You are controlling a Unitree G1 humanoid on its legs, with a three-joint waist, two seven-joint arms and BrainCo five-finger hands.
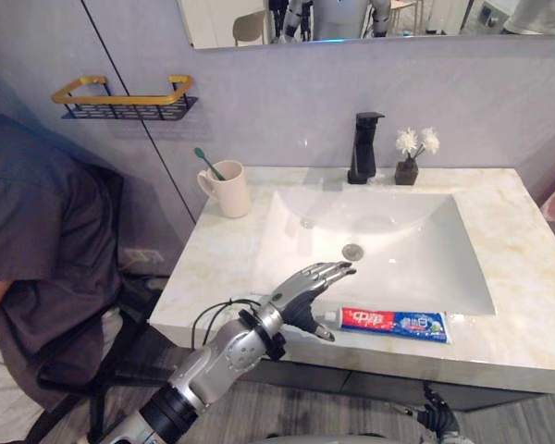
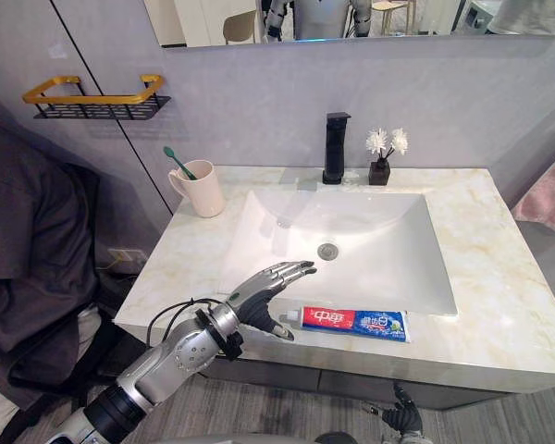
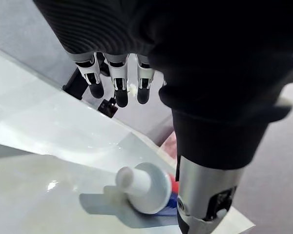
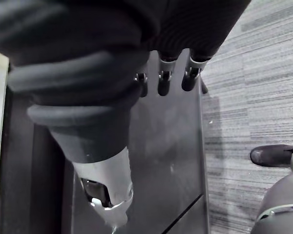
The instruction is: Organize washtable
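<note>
Holds left hand point(image 1: 305, 291) low over the front ledge of the marble counter point(image 1: 527, 268), fingers straight and slightly spread toward the basin point(image 1: 287, 231), thumb dropped beside the white cap point(image 3: 134, 179) of the toothpaste tube point(image 1: 398, 324); cannot tell whether touching. Grips nothing. Finds the tube flat on that ledge, cap toward the left hand. Hangs right hand point(image 1: 437, 416) below the counter front, fingers loose, empty. At back left, cream mug point(image 1: 229, 190) with green toothbrush point(image 1: 208, 164); behind the basin, black faucet point(image 1: 363, 148), small flower vase point(image 1: 409, 166) just beside.
</note>
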